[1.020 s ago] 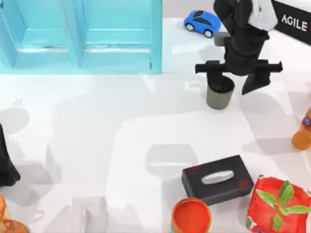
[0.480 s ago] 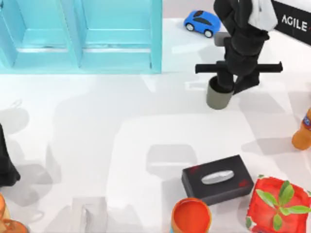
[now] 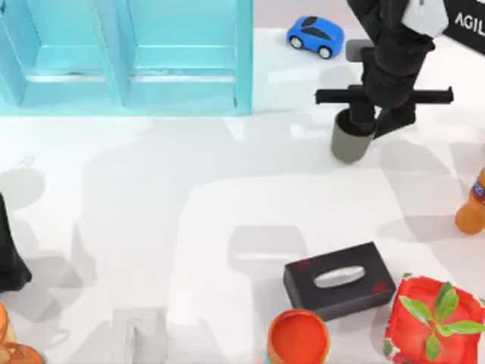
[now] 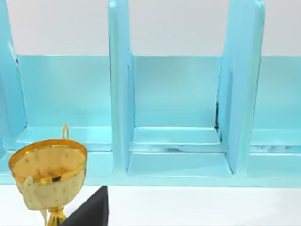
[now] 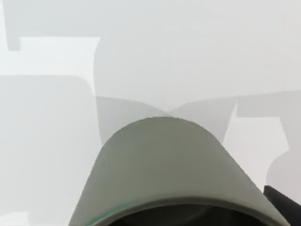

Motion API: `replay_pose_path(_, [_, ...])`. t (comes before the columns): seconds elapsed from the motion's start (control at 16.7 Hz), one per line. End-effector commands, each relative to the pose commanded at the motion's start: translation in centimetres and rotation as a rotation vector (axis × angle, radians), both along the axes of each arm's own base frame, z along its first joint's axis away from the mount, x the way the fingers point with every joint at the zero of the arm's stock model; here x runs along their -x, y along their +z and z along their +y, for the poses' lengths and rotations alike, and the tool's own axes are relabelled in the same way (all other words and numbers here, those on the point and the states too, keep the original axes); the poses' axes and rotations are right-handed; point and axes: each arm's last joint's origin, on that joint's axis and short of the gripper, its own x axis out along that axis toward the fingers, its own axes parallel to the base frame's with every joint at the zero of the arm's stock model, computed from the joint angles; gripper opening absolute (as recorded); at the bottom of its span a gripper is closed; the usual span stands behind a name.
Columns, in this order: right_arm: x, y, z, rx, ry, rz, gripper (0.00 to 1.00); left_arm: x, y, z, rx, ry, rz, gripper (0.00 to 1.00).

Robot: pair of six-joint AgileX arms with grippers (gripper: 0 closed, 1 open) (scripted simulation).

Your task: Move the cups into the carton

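From above I count one olive cup (image 3: 350, 144) at the table's far right, upright. The carton (image 3: 125, 57), a pale blue divided box, lies at the far left, well apart from it. I also count one blue toy car (image 3: 314, 36) just behind the cup, one black tissue box (image 3: 339, 280), one orange pot (image 3: 298, 338) at the near edge, one red planter (image 3: 432, 318) with green leaves, and one orange bottle (image 3: 471, 205) at the right edge. White letters on a black panel (image 3: 468, 19) by my right arm read "AGIL", cut off by the edge. My right arm reaches down from the far right, wrist pointing at the table, and the right gripper (image 3: 373, 121) pinches the cup's rim, one finger inside and one outside. My left arm (image 3: 9, 254) sits parked at the left edge.

The left wrist view faces the carton (image 4: 176, 141); three compartments show fully, a fourth is cut off. One gold trophy (image 4: 48, 176) stands in front of it.

The right wrist view looks down the olive cup's (image 5: 164, 165) wall, with one dark fingertip (image 5: 282, 200) beside it.
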Motion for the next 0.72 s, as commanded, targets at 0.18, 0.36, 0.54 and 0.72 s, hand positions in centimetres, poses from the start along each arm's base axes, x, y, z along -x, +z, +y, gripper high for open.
replay_pose_path(0.18, [-0.3, 3.7, -3.7, -0.001, -0.005, -0.001, 0.00, 0.0, 0.0, 0.0, 0.000, 0.000, 0.000, 1.00])
replay_pose_path(0.36, [0.3, 7.1, -7.2, 0.006, 0.008, 0.013, 0.00, 0.0, 0.0, 0.0, 0.000, 0.000, 0.000, 1.00])
replay_pose_path(0.54, [0.6, 8.3, -8.4, 0.007, 0.013, 0.014, 0.00, 0.0, 0.0, 0.0, 0.000, 0.000, 0.000, 1.00])
replay_pose_path(0.72, [0.5, 8.1, -8.2, 0.010, 0.015, 0.017, 0.00, 0.0, 0.0, 0.0, 0.000, 0.000, 0.000, 1.00])
